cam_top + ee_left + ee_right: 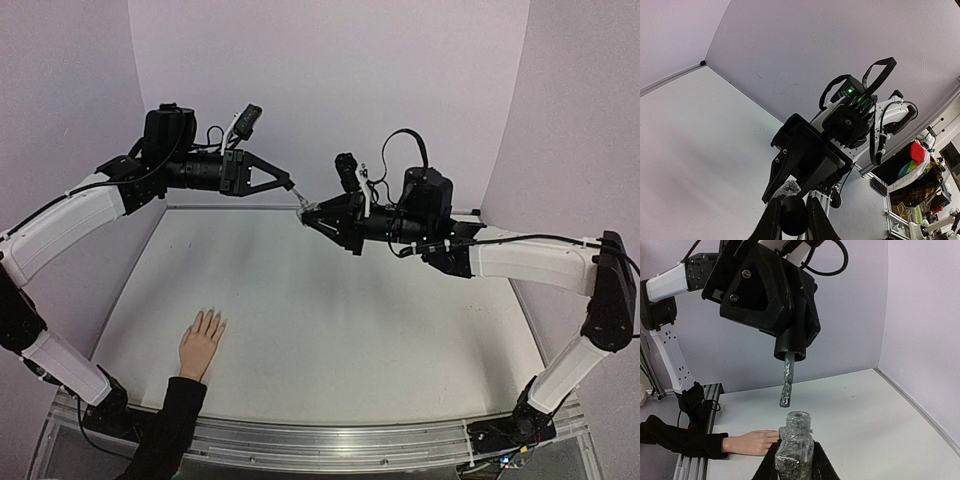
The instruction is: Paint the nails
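Nails (210, 318) sit on the hand (200, 348) at the near-left tabletop (350, 330), well apart from both arms. Left gripper (289, 185) is clamped on the brush cap (791, 340), above the open bottle (796, 452), which is clamped in the right gripper (307, 214). Painting seems not yet begun.

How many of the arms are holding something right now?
2. The left arm, raised far left, holds the black brush cap; the right arm, far right, holds the open bottle just below it.

Robot lab, white booth walls (330, 80), aluminium frame rail (350, 442)
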Motion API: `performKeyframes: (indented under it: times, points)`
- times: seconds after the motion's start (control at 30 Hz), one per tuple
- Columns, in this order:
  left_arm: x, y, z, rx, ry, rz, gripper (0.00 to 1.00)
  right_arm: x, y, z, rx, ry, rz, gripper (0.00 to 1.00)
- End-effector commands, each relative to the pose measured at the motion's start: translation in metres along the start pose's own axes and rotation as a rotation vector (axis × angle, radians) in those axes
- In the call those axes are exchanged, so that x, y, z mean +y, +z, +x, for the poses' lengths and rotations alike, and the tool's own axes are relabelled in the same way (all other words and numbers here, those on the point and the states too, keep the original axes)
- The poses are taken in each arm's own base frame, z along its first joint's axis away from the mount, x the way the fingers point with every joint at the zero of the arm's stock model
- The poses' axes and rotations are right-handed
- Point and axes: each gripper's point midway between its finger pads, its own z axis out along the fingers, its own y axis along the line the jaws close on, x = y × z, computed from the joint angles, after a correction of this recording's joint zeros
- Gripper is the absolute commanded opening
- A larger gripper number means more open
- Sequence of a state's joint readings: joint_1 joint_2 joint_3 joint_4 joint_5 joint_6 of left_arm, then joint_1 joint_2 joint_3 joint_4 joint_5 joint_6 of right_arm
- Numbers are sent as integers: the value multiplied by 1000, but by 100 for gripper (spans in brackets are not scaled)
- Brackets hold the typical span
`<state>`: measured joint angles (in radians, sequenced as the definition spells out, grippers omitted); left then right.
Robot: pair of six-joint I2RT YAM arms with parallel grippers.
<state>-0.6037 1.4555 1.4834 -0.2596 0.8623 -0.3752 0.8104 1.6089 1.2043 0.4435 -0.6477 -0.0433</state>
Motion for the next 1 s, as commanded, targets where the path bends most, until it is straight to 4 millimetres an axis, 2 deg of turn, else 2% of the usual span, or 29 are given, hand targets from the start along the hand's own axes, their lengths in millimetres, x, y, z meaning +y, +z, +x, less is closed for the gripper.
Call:
performKeyframes:
  times: [0.0, 0.97]
  points:
    - [-18, -5, -15, -42, 57, 40, 0, 5, 3, -30, -79, -42, -16, 0]
    - [-12, -3, -14, -35, 52, 18, 0, 7, 1, -39, -108, -64, -12, 0]
